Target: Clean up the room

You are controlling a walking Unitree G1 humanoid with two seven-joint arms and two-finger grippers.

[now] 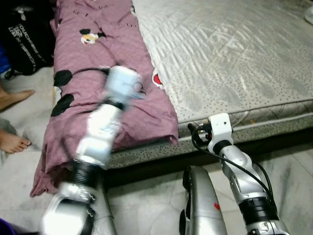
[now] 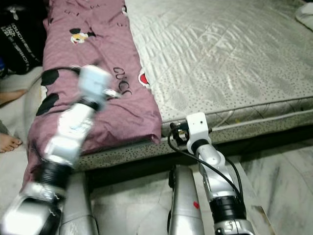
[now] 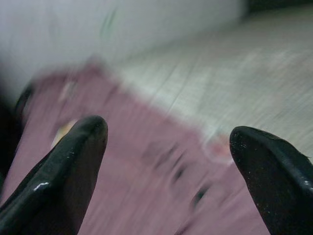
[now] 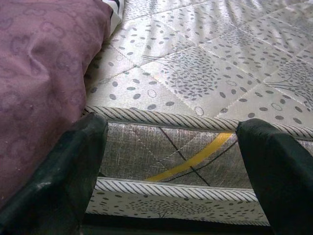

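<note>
A mauve blanket [image 1: 98,58] with cartoon-mouse prints lies along the left side of the grey quilted mattress [image 1: 234,58], and its end hangs over the front edge. My left arm is raised over the blanket and blurred. Its gripper [image 3: 168,161] is open just above the mauve cloth, with nothing between the fingers. My right gripper [image 4: 171,161] is open too. It is low at the mattress's front edge [image 1: 254,117], right beside the blanket's hanging corner, and holds nothing.
A person's bare feet [image 1: 12,142] rest on the floor at the left, near a black bag [image 1: 27,34]. Pale marble floor [image 1: 156,196] runs in front of the mattress. Something white [image 1: 309,14] lies at the mattress's far right corner.
</note>
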